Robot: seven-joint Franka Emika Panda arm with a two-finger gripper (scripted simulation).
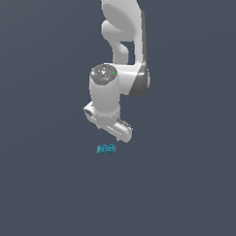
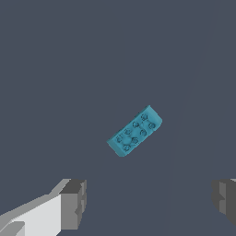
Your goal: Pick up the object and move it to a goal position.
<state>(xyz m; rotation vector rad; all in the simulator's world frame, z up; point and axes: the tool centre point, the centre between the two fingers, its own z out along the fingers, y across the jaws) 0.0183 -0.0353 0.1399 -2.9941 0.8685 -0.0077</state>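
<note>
Nearest in the exterior view, the teal-blue block [image 1: 106, 148] lies low and just left of centre on the dark worktop [image 1: 34, 194], apart from the arm. Just above it hangs the white pincer [image 1: 112, 136], holding nothing. Its grey fingertips [image 2: 73, 204] stand wide apart in the wrist view, with the studded block [image 2: 135, 131] lying askew beyond them. Farther back, the white arm [image 1: 121, 37] rises to the frame's top.

This is a bare simulated test space, not a furnished room: a flat, uniform slate-grey ground fills both views with no texture. The glossy white jointed robot arm [image 1: 117, 66] and the small teal-blue studded oblong block [image 1: 106, 148] look smoothly rendered, apparently without real-world wear or clutter.
</note>
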